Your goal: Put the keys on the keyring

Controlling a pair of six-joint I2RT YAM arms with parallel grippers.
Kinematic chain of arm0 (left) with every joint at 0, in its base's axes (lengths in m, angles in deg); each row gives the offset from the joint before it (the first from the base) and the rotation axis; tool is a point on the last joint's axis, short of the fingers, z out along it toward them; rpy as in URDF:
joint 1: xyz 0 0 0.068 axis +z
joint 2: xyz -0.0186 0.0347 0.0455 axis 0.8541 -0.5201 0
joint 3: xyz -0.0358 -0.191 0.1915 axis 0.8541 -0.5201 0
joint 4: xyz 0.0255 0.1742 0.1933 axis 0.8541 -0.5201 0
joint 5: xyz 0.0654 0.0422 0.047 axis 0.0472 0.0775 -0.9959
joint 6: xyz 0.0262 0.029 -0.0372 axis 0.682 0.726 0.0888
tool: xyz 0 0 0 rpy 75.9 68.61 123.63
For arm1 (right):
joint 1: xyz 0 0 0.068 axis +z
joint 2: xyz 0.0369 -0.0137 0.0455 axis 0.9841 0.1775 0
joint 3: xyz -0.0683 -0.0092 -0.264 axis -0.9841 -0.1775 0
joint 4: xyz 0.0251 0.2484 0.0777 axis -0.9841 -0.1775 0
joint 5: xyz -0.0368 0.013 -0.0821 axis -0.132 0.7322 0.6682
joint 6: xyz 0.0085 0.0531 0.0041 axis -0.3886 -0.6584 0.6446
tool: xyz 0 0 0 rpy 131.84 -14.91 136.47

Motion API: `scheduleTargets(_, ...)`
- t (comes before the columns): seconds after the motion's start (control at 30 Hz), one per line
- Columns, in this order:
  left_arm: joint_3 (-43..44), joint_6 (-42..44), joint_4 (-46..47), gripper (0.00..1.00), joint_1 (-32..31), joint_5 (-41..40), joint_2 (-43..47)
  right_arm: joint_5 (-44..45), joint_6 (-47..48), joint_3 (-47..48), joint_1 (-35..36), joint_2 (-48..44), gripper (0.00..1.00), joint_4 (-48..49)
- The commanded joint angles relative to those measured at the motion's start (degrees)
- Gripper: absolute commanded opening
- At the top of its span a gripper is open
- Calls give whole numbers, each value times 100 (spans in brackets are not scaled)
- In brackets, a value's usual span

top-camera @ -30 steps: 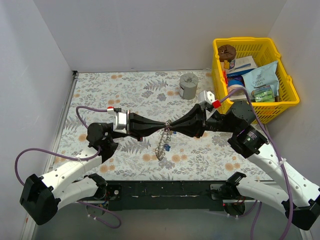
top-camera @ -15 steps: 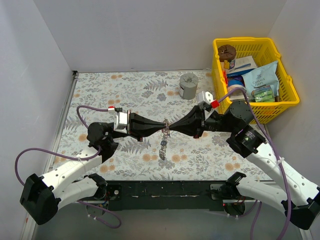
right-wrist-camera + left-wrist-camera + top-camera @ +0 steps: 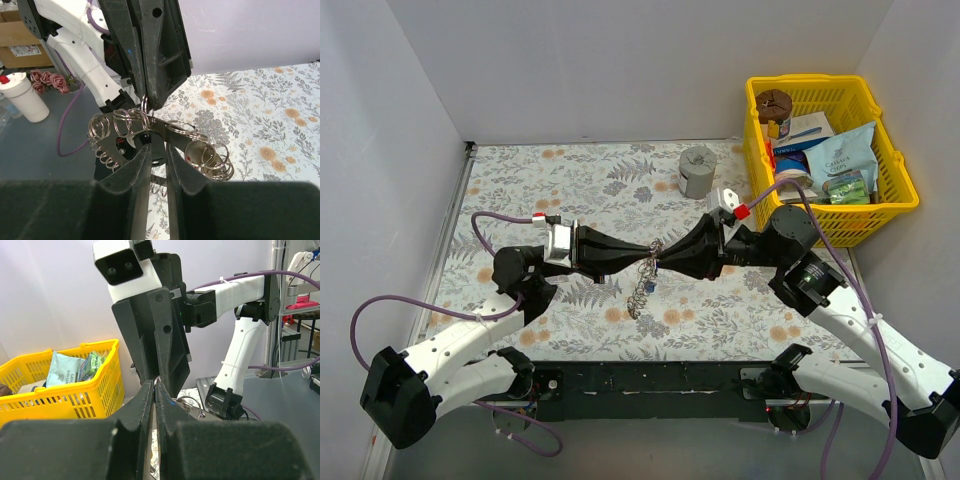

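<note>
The keyring (image 3: 640, 290) hangs above the table's middle, between the two grippers that meet tip to tip. My left gripper (image 3: 647, 256) comes in from the left and is shut on a small split ring at the keyring's top (image 3: 144, 102). In the right wrist view the keyring (image 3: 170, 125) is a flat silver band strung with several small rings. My right gripper (image 3: 156, 149) sits just under that band, its jaws a narrow gap apart. A key with a blue head (image 3: 649, 284) dangles from the ring. In the left wrist view my left gripper (image 3: 156, 384) pinches the thin wire.
A grey cup (image 3: 698, 170) stands at the back of the floral table. To its right a yellow basket (image 3: 753, 130) holds packets and jars. Both arms stretch across the table's middle.
The right gripper's jaws were shut a moment ago and now stand slightly apart again. The right arm has edged left. The hanging keyring has swung a little.
</note>
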Motion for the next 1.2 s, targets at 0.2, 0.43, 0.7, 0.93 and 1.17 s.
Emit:
scheduleTargets(0.2,253,-35,285,0,-9,-53,59,70,-55,-4,-12,-140,32,214)
scheduleTargets(0.43,306,220,-93,0,-9,-299,147,140,15,93,-12,-343,64,-31)
scheduleTargets(0.7,315,273,-164,0,-9,-440,147,395,129,58,59,-273,63,-199)
scheduleTargets(0.93,341,246,-173,0,-9,-422,103,510,174,49,199,-97,58,-190)
scheduleTargets(1.17,350,211,-129,0,-18,-440,103,527,200,58,296,44,31,-207)
